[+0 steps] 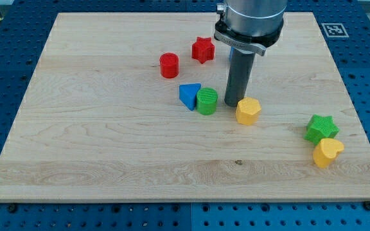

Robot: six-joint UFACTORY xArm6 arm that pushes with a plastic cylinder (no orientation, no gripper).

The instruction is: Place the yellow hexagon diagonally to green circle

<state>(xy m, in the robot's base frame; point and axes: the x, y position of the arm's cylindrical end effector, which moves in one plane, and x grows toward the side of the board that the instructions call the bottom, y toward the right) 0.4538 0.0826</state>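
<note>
arm: comes down from the view's top, centre-right | rod: upright, dark | my tip [232,104]: resting low at board level, middle of view

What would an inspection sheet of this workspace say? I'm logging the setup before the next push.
Surface: wooden board, flat, on a blue pegboard.
Job's things: yellow hexagon just right of the green circle, slightly lower, a gap between them.
Clutter: blue triangle touching the green circle's left; red circle and red star toward the view's top; green star with a yellow heart against its lower side, at the view's right.
Grippers: none; my tip sits between green circle and yellow hexagon, close to the hexagon's left edge.
Cables: nothing seen.
Surroundings: a printed marker at the board's top right corner.
</note>
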